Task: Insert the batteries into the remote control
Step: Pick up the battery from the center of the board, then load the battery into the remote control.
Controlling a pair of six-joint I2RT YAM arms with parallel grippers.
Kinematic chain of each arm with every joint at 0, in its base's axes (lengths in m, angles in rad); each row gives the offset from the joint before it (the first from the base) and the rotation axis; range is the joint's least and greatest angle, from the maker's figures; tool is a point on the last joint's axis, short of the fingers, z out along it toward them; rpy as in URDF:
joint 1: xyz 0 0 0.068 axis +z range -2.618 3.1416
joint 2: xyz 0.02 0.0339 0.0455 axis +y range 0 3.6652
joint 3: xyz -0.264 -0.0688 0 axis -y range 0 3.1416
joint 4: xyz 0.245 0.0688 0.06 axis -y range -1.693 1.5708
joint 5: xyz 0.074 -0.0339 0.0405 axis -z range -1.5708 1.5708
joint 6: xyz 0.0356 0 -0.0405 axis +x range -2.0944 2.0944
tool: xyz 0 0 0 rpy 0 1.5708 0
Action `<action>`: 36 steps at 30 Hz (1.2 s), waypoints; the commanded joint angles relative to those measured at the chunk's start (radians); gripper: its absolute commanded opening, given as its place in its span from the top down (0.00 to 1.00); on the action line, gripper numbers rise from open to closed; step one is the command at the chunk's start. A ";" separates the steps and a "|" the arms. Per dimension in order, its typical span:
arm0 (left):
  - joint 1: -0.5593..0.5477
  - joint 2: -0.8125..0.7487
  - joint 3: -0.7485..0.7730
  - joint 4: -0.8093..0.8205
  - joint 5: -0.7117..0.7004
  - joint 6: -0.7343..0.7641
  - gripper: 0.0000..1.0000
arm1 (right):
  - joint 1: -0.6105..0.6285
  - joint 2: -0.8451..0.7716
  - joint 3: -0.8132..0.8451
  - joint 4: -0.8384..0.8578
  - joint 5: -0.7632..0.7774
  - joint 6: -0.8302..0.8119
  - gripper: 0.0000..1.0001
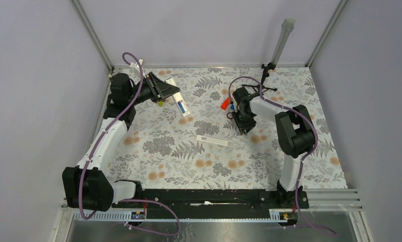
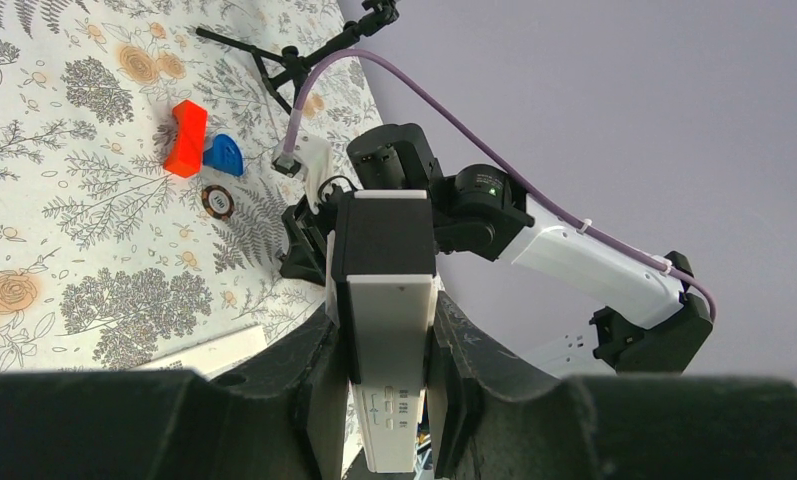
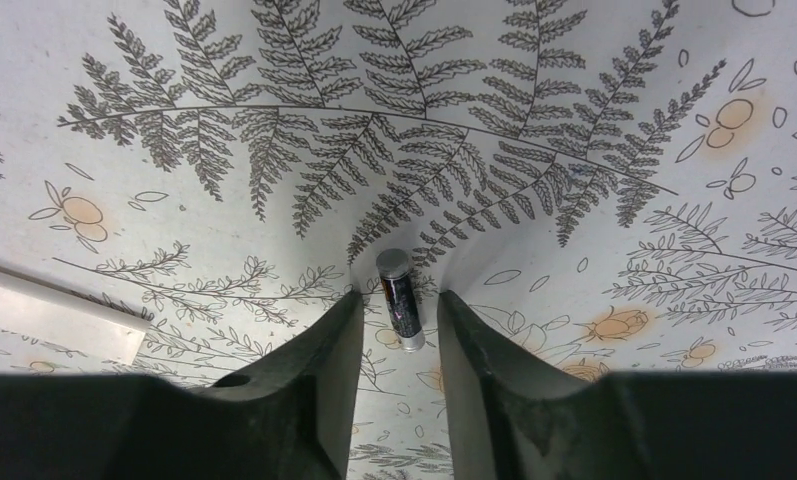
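The remote control [image 2: 392, 380], a white bar with a dark far end, is clamped by its long sides in my shut left gripper [image 2: 386, 312]. In the top view, the left gripper [image 1: 172, 92] holds the remote control [image 1: 184, 110] above the back left of the table, and a blue patch shows along the bar. A slim dark battery [image 3: 401, 310] with silver ends lies on the cloth between the tips of my right gripper [image 3: 398, 296]. Its fingers [image 3: 314, 360] straddle it with a gap on each side. From above, the right gripper [image 1: 244, 126] hides that battery.
A thin flat white strip [image 1: 212, 139] lies mid-table, and its end shows in the right wrist view [image 3: 44, 300]. A red block [image 1: 224, 104] and a blue half-round piece [image 1: 231, 106] sit behind the right gripper. A small tripod with a grey tube [image 1: 277, 50] stands at the back right.
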 commanded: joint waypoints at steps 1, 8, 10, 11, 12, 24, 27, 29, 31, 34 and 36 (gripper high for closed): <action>0.009 -0.003 0.017 0.071 0.022 -0.006 0.83 | -0.003 0.041 0.041 -0.031 -0.053 0.018 0.62; 0.011 -0.012 0.015 0.057 0.022 0.004 0.83 | -0.006 0.046 0.056 -0.041 -0.042 0.096 0.73; 0.011 -0.014 0.013 0.049 0.019 0.011 0.83 | -0.006 0.040 0.058 -0.036 -0.025 0.122 0.81; 0.011 -0.015 0.011 0.047 0.017 0.015 0.83 | -0.006 0.036 0.065 -0.034 0.012 0.145 0.86; 0.011 -0.016 0.006 0.045 0.014 0.016 0.83 | -0.006 0.033 0.070 -0.034 0.039 0.162 0.89; -0.066 0.020 -0.144 0.141 -0.012 -0.005 0.83 | 0.032 -0.250 0.038 0.049 -0.160 0.306 0.95; -0.124 0.068 -0.153 0.157 -0.018 -0.008 0.83 | 0.116 -0.311 0.068 0.046 -0.186 0.358 0.95; -0.168 0.106 -0.159 0.185 -0.020 -0.019 0.83 | 0.182 -0.329 0.102 0.040 -0.198 0.398 0.95; -0.193 0.143 -0.169 0.227 -0.021 -0.035 0.83 | 0.239 -0.338 0.143 0.026 -0.207 0.449 0.95; -0.209 0.179 -0.186 0.272 -0.027 -0.055 0.83 | 0.290 -0.350 0.189 0.005 -0.227 0.534 0.95; -0.210 0.196 -0.193 0.305 -0.025 -0.071 0.83 | 0.314 -0.354 0.214 -0.013 -0.236 0.566 0.95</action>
